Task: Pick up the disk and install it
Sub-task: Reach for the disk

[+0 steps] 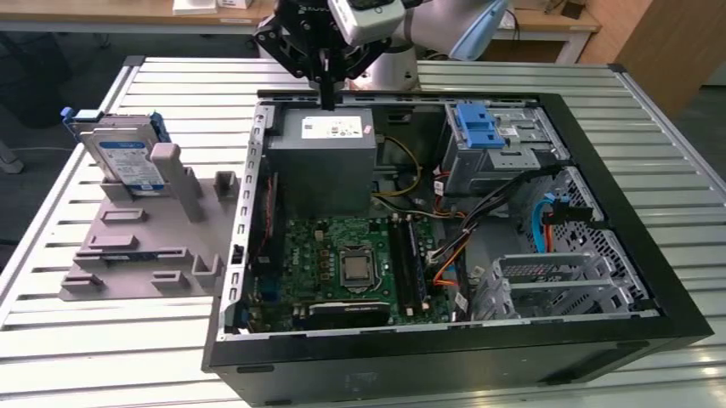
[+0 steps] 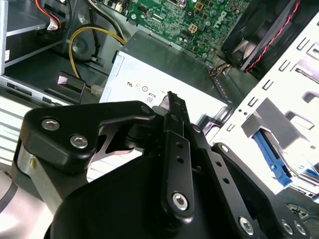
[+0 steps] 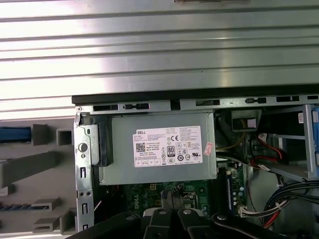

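- The gripper (image 1: pixel 326 100) is recorded with its fingers closed against each other. No gap is made out between the tips in the exterior view or the first wrist view (image 3: pixel 172 195), and nothing is held.
- It is hung fingers-down over the far end of the power supply (image 1: pixel 326 157), inside the open computer case (image 1: pixel 454 365), close to the far edge of the table (image 1: pixel 182 85). Whether it touches the box cannot be told.
- The disk (image 1: pixel 122 157) is not yet picked up. It is placed outside the case, well apart from the gripper, toward the exterior view's left and somewhat nearer that camera, by the table edge on that side.
- The disk is stood on end in a grey holder (image 1: pixel 136 255). Its long axis is near upright with a slight lean, and its labelled face is turned toward the exterior camera.
- The case wall is noted between gripper and disk.
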You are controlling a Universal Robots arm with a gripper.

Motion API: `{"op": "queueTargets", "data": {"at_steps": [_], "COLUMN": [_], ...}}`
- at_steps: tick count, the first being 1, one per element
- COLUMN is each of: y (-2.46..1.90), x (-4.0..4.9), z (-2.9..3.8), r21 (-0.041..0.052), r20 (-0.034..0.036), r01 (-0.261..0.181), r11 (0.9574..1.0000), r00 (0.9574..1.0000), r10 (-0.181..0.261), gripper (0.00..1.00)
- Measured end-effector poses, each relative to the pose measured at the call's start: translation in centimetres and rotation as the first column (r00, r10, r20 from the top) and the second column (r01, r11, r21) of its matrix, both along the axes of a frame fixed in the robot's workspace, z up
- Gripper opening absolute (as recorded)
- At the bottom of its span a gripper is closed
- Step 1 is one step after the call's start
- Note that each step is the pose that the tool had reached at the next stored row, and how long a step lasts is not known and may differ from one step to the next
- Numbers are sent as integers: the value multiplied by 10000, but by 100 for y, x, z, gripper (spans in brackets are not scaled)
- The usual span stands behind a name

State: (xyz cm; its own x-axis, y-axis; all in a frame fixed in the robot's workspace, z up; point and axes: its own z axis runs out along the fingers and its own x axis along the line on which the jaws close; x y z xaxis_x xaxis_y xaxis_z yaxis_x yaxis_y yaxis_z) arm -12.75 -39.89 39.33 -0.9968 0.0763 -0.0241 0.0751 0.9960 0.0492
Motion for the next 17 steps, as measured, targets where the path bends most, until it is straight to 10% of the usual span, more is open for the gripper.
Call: {"op": "queueTargets", "data": {"at_steps": [17], "y": [0], "x": [-47], "z": [-2], "r21": [0], "r20": [0], "r01": [0], "r11": [10000], "r00": [10000], "r10": [0], "gripper": [11]}}
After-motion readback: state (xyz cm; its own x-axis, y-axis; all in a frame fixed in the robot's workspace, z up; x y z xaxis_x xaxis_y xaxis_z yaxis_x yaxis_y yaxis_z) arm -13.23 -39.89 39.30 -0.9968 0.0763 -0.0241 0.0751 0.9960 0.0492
